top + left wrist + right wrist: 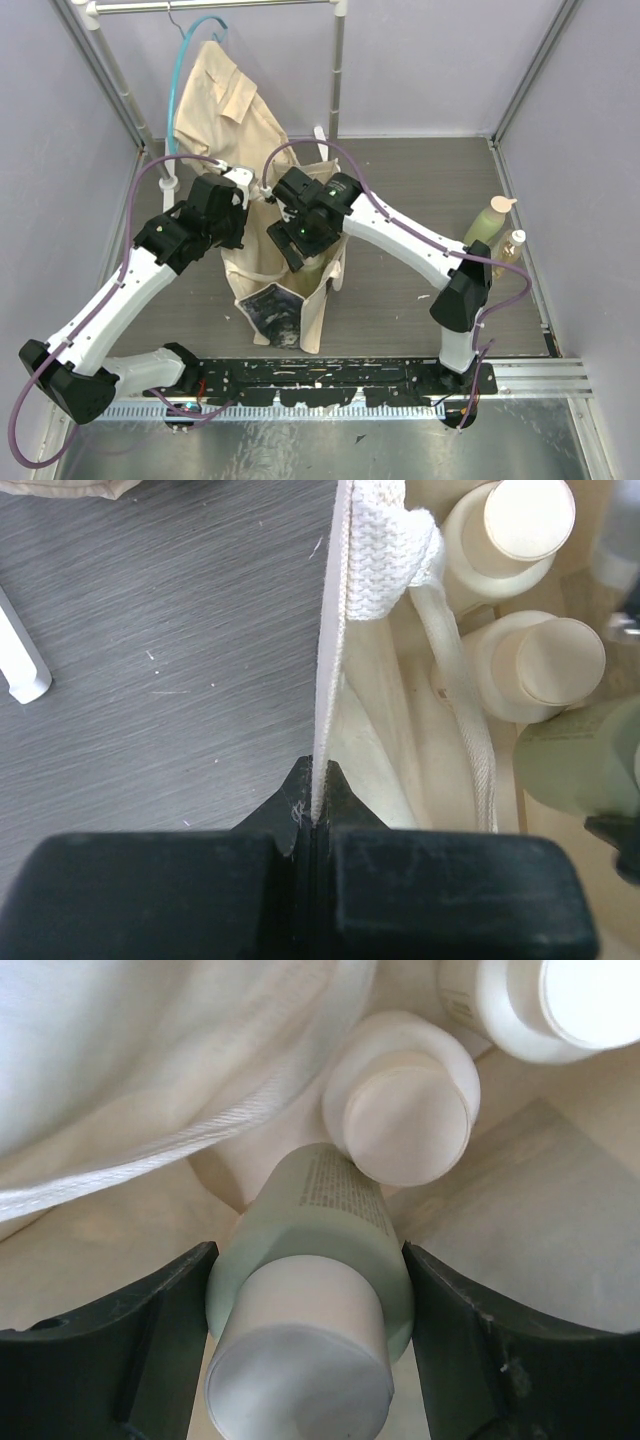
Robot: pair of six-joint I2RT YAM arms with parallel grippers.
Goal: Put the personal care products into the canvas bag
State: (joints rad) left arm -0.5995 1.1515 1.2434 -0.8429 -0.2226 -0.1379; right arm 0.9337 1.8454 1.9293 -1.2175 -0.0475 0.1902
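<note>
On the grey wood-grain table [400,300], the canvas bag [312,310] stood upright near the middle, its rim pinched between the closed jaws of the left gripper [315,805]. The right gripper [308,1290] reached into the bag's mouth, jaws partly spread and clamped on the pale green bottle [325,1230], just beside two others inside, the near cream bottle [410,1100] and the far cream bottle [560,1000]. The yellow-green bottle [487,222] and the amber bottle [511,247] stood together at the table's right edge.

Robot lab: walled table [420,170], mounting rail [340,372]
</note>
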